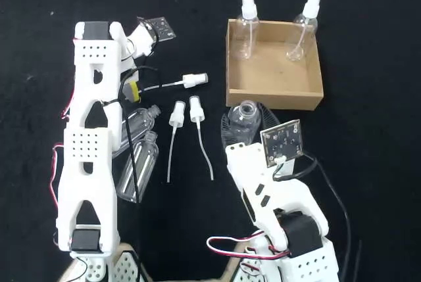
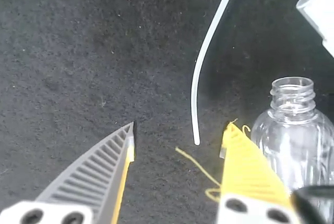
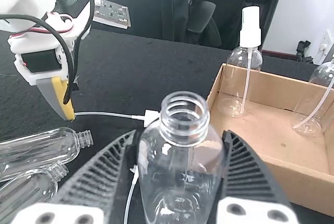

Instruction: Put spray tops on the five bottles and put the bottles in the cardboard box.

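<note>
Bottle (image 3: 180,182) upright, clamped in our right gripper (image 3: 180,136); our open left gripper (image 2: 177,135) seemingly straddles the tube (image 2: 206,62) of a spray top (image 2: 318,4), its axis running away from the fingers.

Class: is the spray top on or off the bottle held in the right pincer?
Off. The bottle in the right pincer stands with its threaded neck bare and its mouth open.

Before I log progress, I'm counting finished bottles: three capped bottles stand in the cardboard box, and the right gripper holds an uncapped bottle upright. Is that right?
Not three: the high view shows two in the cardboard box, a capped bottle at one far corner and a second capped bottle at the other. The right gripper does hold an uncapped bottle upright.
</note>
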Controlling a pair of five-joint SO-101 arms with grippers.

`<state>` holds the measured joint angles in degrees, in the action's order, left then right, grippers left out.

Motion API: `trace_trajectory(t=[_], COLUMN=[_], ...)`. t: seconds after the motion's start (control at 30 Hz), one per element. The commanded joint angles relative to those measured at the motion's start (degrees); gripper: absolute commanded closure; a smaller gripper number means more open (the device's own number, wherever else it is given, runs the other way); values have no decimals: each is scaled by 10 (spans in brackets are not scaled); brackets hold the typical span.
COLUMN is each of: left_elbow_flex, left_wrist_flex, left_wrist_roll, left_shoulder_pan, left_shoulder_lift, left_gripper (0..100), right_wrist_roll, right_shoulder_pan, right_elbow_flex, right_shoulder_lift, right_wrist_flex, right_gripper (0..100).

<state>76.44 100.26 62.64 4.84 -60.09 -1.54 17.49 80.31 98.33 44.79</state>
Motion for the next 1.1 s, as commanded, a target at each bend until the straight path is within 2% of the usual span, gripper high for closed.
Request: trace_trajectory(t=[0.0,0.3,0.63,0.9,0.97,1.07], left_elbow_flex=[3,9,133,149,150,157], left_wrist_flex=[1,0,0,2,2,2], left_wrist_roll=[-1,-1,-2,-5,-5,-5], left_shoulder_pan=[-8,-3,-7,-8,-8,-11], left_shoulder_lift=[19,-39,-70,-118,-117,-113], left_gripper=[740,740,740,741,759,848], right_wrist_roll=[1,1,1,1,1,1], right_shoulder_pan=[4,5,5,5,5,5], right_elbow_flex=[-4,-2,-3,-3,-3,-3], right_shoulder_lift=[-6,-6,-6,-6,-6,-6], right_wrist_flex=[2,3,3,3,3,3], right_gripper=[808,808,808,808,808,808])
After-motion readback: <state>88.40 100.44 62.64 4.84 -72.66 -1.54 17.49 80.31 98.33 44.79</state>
